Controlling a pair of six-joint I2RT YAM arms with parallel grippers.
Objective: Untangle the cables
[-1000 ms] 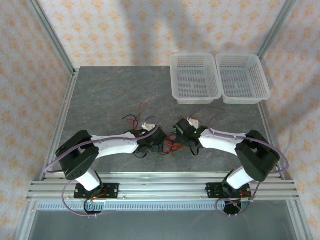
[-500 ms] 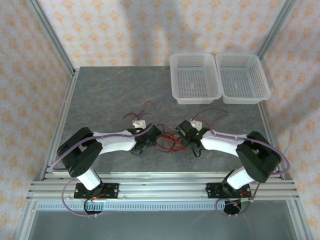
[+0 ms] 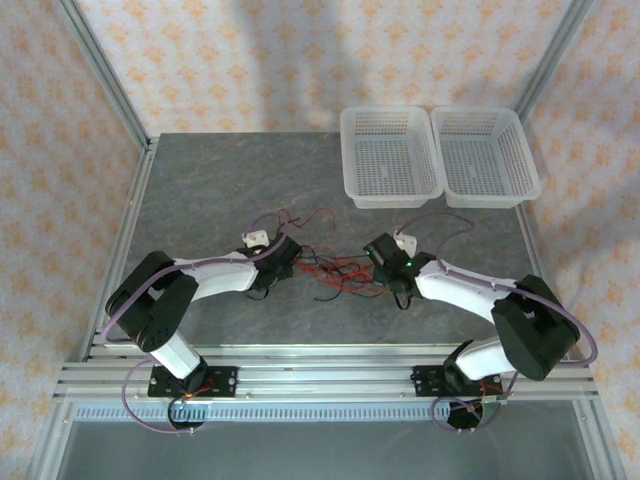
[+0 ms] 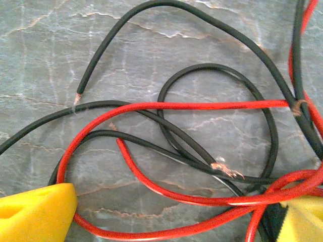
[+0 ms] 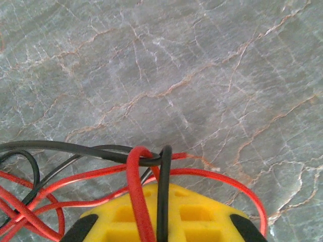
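While the left gripper [image 4: 169, 217] is gaping wide, the right gripper [image 5: 151, 222] is clamping the cables [image 5: 136, 171].
It is pinching one red, one black.

Grey veined surface [image 3: 200, 190]: red and black cables [image 3: 335, 272] sprawl mid-way, left basket [image 3: 392, 197] and right basket [image 3: 492, 199] side by side, far right.

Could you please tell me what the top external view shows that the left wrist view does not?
Top external: the left arm and right arm, two white baskets at the far right, and the cables spread between the arms. Left wrist: a black wire's bare cut end, a frayed spot, and the left gripper open, its yellow fingertips astride the loops. Both: red and black wires on the grey table.
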